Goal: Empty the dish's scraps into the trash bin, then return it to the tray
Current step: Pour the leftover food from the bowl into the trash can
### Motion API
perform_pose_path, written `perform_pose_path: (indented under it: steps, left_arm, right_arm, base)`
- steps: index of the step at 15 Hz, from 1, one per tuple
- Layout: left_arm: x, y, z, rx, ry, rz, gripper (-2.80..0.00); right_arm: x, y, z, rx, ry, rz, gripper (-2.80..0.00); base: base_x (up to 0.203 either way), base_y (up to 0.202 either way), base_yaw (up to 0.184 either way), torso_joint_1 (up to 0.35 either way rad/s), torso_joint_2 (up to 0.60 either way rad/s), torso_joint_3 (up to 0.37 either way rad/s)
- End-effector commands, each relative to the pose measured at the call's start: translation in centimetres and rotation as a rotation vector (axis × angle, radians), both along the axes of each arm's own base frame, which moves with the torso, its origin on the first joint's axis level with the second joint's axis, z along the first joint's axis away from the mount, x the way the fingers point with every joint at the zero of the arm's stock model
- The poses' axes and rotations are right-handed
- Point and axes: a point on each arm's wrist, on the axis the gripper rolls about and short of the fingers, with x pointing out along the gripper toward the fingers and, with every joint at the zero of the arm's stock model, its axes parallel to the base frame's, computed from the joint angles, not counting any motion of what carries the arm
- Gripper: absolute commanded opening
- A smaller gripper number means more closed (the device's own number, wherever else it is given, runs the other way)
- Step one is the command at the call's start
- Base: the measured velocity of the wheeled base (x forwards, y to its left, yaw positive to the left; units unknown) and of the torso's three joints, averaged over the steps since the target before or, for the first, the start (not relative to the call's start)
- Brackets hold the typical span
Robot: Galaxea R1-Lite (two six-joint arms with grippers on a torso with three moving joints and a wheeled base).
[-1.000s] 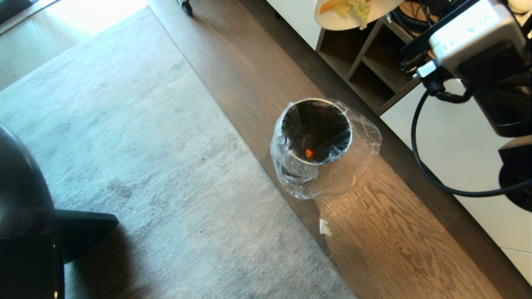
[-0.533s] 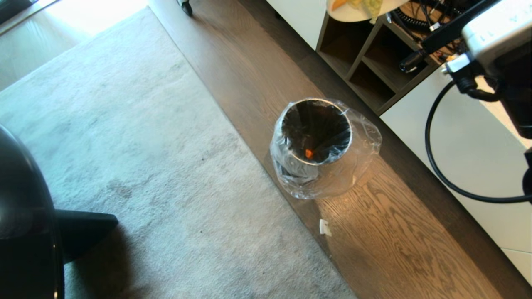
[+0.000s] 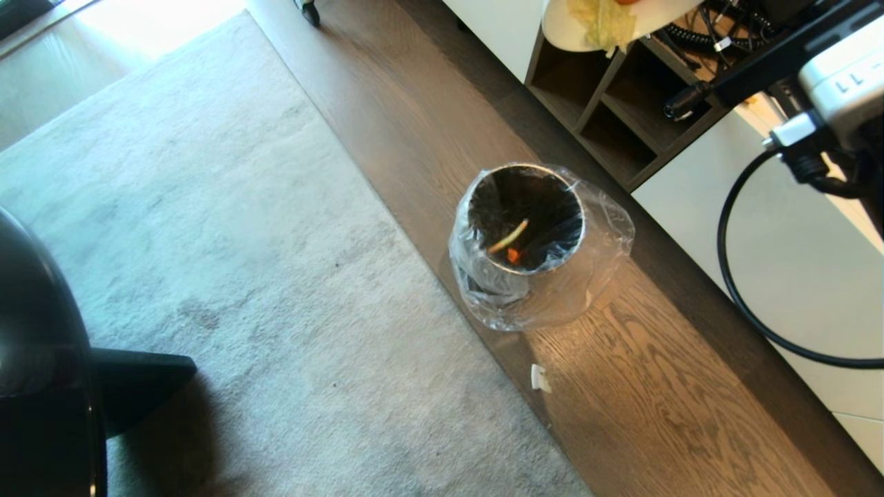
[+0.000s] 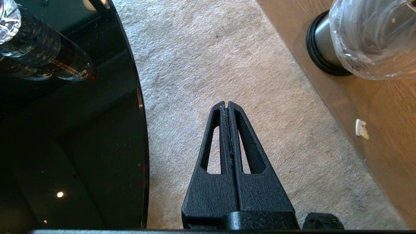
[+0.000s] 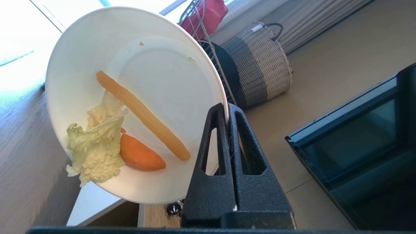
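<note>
Two grippers to tell. Leftmost in the head view, glossy black round table top [image 3: 41, 359], over pale grey carpet [image 3: 207, 207]. In the left wrist view, black left gripper [image 4: 227, 104] hanging idle above that carpet just beside the table edge, fingers pressed together on nothing. Further right, on the brown wood-plank floor [image 3: 656, 386], small cylindrical trash bin [image 3: 525, 217] with shiny metal rim and crinkly clear plastic liner, upright, dark inside; a yellow strip [image 3: 508, 237] and an orange bit [image 3: 513, 256] within its mouth. Just in front of the bin, small white fleck [image 3: 541, 377] on the floor. At the top right edge, plain white round dish [image 3: 587, 27], tilted, well apart from the bin, in front of a dark open-shelf cabinet [image 3: 608, 103]. In the right wrist view, black right gripper [image 5: 227, 109] clamped tight on the dish rim; scraps [image 5: 123, 136] clinging inside: pale green leaf, orange slice, long yellow-orange stick. Tray not in sight.
</note>
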Motion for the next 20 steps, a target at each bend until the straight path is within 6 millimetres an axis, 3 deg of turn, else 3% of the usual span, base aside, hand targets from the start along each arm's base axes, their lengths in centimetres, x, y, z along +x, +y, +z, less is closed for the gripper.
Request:
perform_pose_path:
  steps: [1,5,12,20]
  left_arm:
    - [0.0,0.0,0.0,0.000,-0.001,0.000,-2.80]
    - [0.0,0.0,0.0,0.000,-0.001,0.000,-2.80]
    - [0.0,0.0,0.0,-0.002,-0.001,0.000,-2.80]
    - [0.0,0.0,0.0,-0.002,-0.001,0.000,-2.80]
  right_arm:
    - [-0.4,-0.1,0.1,0.015,-0.039,0.001,-2.80]
    - [-0.8,-0.1,-0.4,0.003,-0.024,0.008,-2.80]
    - [-1.9,-0.1,2.2,0.051,-0.106,0.036,-2.80]
    - [-2.8,0.0,2.9,0.058,-0.112,0.065,-2.80]
  base:
    - [0.000,0.000,0.000,0.000,0.00,0.000]
    - [0.000,0.000,0.000,0.000,0.00,0.000]
    - [0.000,0.000,0.000,0.000,0.00,0.000]
    - [0.000,0.000,0.000,0.000,0.00,0.000]
